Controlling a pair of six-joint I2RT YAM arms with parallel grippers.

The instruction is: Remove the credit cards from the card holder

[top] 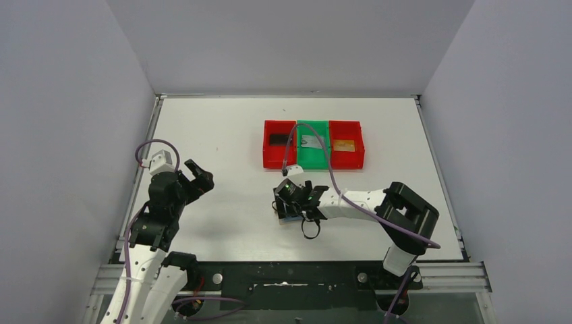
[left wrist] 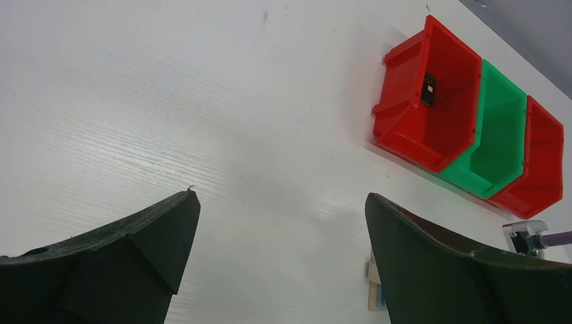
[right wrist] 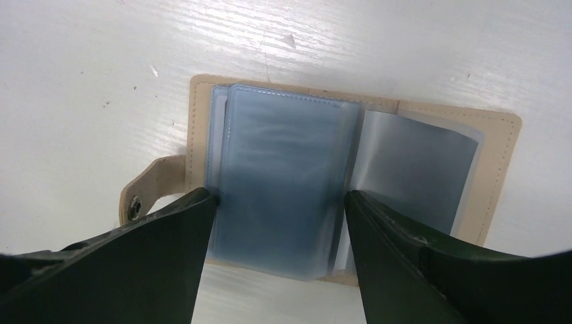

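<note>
Right end effector (right wrist: 280,200) spread wide, straddling the card holder (right wrist: 418,169), which lies splayed open flat on the bench (top: 222,135) mid-frame. Presumably hunting leftovers. Credit cards (top: 278,139) already parked one per bin (top: 313,164), upper middle. Left end effector (left wrist: 282,197) also apart, idling far left.

Open card holder (right wrist: 283,182), credit cards (top: 311,142) well apart from it
The tan card holder lies flat and open on the white table (top: 222,135), pale blue sleeves (right wrist: 411,162) facing up, snap tab (right wrist: 144,198) sticking out sideways; a black card (top: 278,140) lies in the left red bin (top: 268,154), a silver-grey card (top: 311,142) in the green bin (top: 313,162), a gold-orange card (top: 345,146) in the right red bin (top: 358,135)
</note>
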